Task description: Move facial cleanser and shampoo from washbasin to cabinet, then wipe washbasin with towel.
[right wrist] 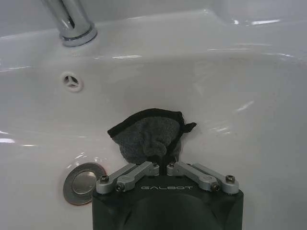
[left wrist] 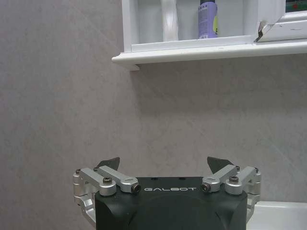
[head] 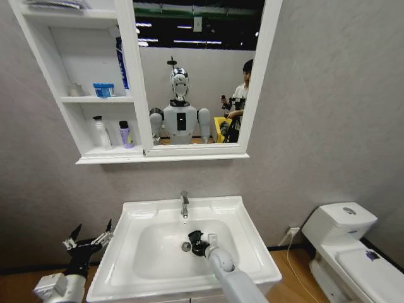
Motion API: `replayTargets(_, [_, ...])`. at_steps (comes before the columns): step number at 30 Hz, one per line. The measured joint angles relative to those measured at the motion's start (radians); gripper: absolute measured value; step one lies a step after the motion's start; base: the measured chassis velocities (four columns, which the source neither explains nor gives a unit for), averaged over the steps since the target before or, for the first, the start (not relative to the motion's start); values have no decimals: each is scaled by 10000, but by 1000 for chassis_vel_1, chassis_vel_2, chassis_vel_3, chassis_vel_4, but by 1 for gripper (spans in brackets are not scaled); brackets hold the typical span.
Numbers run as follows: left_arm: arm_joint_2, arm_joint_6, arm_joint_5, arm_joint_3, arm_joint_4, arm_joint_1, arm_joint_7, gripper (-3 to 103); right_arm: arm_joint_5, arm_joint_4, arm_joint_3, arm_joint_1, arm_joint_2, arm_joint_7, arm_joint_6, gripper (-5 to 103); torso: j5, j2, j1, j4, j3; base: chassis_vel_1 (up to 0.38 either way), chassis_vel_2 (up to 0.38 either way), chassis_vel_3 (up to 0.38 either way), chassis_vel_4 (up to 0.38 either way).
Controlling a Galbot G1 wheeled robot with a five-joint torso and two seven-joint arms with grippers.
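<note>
Towel, a small dark cloth, is being pinched in the right gripper down inside the bowl of the washbasin. The jaws are clenching on a bunched fold of the cloth, and the remainder is spreading ahead of the fingertips, pressing against the wet white ceramic. The cloth is looking soft, light and floppy, so it is likely crumpling and dragging rather than holding any shape; a hold on a thick gathered fold, as here, is probably the safest, since a thin edge could slip out on the slick basin. The round drain is sitting just beside the gripper, and the small overflow hole and the chrome tap are lying farther off on the back wall and rim.

From the head view, the right arm is reaching into the basin centre near the drain. The left gripper is hanging with its jaws spread and holding nothing, just outside the basin's left edge. Higher on the wall, the cabinet is carrying a white bottle and a purple bottle on its lowest shelf, beside the mirror.
</note>
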Motion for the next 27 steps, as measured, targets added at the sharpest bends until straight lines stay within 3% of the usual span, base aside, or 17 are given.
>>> replayTargets(14, [0, 0, 0, 0, 0, 0, 0, 100, -400, 1860, 1082, -728, -992, 307, 160, 2, -3, 0, 0, -5, 0, 0, 0, 0, 0])
replayTargets(22, [0, 0, -1, 0, 0, 0, 0, 100, -445, 3485, 1686, -823, -1598, 883, 38, 2, -2, 0, 0, -1, 0, 0, 0, 0, 0])
replayTargets(27, [0, 1, 0, 0, 0, 0, 0, 100, -380, 3417, 2331, -866, -2085, 683, 173, 2, -2, 0, 0, -3, -1, 0, 0, 0, 0])
